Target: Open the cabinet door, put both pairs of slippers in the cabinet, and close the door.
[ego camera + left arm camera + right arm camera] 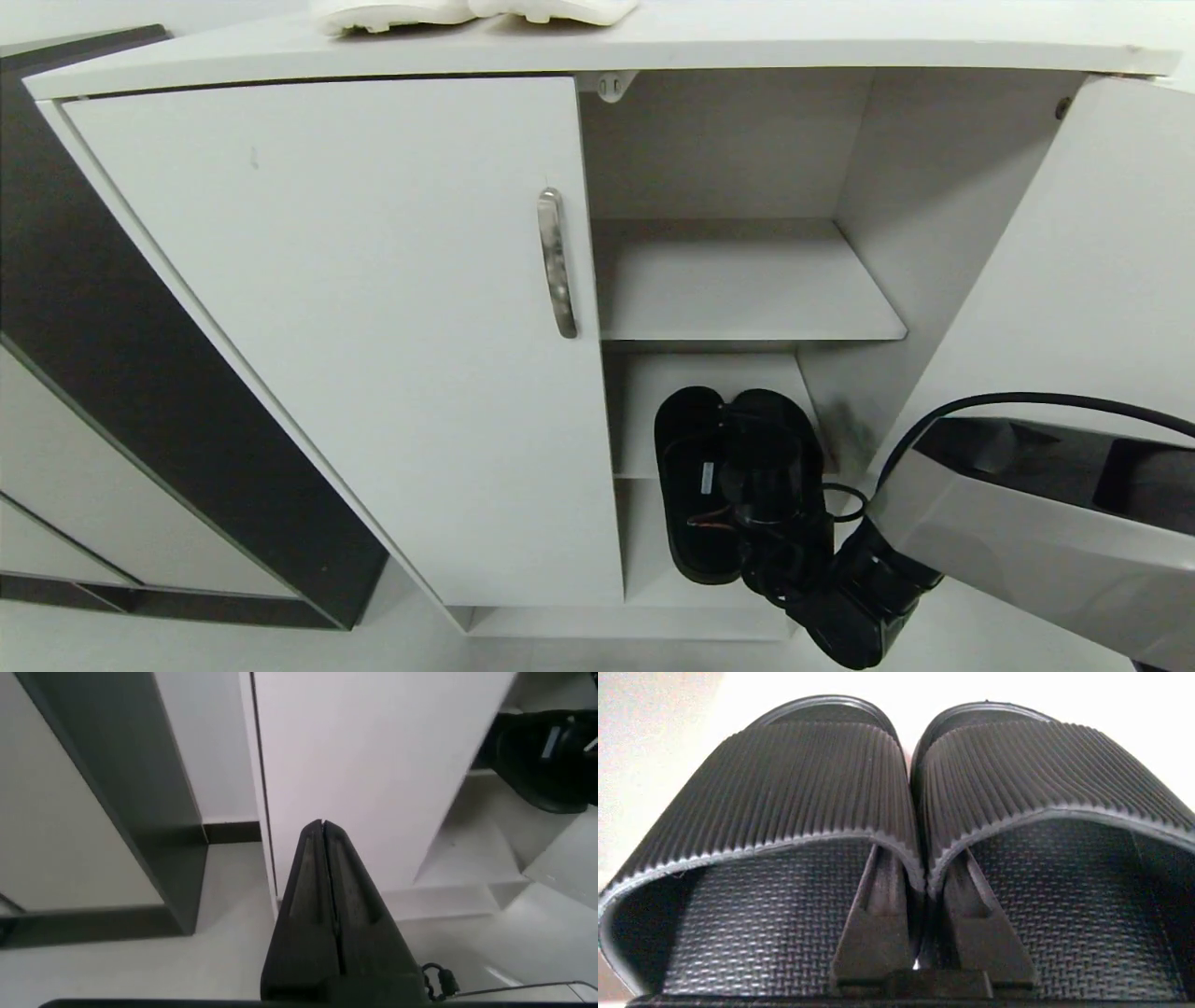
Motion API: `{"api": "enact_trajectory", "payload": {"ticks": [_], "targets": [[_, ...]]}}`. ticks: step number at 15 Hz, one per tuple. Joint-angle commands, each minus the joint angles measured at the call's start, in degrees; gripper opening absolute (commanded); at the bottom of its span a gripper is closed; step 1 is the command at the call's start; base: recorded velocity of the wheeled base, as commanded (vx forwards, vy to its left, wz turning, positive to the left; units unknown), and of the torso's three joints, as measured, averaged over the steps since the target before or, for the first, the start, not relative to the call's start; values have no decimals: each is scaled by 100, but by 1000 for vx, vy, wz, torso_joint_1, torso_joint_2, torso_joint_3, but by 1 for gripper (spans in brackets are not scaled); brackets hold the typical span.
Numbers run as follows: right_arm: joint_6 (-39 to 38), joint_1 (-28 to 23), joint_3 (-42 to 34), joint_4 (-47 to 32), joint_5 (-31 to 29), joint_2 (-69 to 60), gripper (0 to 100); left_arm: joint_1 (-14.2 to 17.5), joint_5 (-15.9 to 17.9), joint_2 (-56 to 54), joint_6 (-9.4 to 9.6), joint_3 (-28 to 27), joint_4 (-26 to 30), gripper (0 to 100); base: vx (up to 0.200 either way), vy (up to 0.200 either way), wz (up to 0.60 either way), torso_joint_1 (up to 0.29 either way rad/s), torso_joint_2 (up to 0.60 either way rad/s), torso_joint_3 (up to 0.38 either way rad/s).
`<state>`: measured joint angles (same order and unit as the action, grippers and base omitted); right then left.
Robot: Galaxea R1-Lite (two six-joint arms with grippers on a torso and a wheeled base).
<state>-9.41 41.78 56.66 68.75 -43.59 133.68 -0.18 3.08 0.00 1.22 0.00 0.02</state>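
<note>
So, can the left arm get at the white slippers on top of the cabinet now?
Probably yes. The white slippers lie uncovered on the cabinet top. The left gripper is shut and empty, low before the closed door, so it must rise and open first.

The light is bright, soft and even, falling from overhead: the top of the cabinet (747, 42) is its palest surface, and the white slippers (392, 14) lying there nearly melt into it. Inside, the walls turn grey, with soft shade beneath the top board and under the shelf (747, 280). The door handle (556, 263) carries small bright glints. The black slippers (683, 471) swallow the light in the head view. In the right wrist view their ribs catch a dull sheen against a washed-out white background. The cabinet's straight edges splay and lean toward the head view's borders. The floor (93, 961) is pale and evenly lit.
</note>
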Motion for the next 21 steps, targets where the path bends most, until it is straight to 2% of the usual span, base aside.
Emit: {"api": "enact_trajectory", "payload": {"ticks": [1,5,15,21], "targets": [[150,-126,363,-20,9,220,0,1,-1,9,1,0,6,0,0,0,0,0,0,0],[572,-469,1471,-108,185,853,0,1,-1,9,-8,0,6,0,0,0,0,0,0,0],[554,-759,3413,-1461,211,1397,0,1,-1,9,-8,0,6,0,0,0,0,0,0,0],[537,-882,3685,-1655,290,1520,0,1,-1,9,-8,0,6,0,0,0,0,0,0,0]]}}
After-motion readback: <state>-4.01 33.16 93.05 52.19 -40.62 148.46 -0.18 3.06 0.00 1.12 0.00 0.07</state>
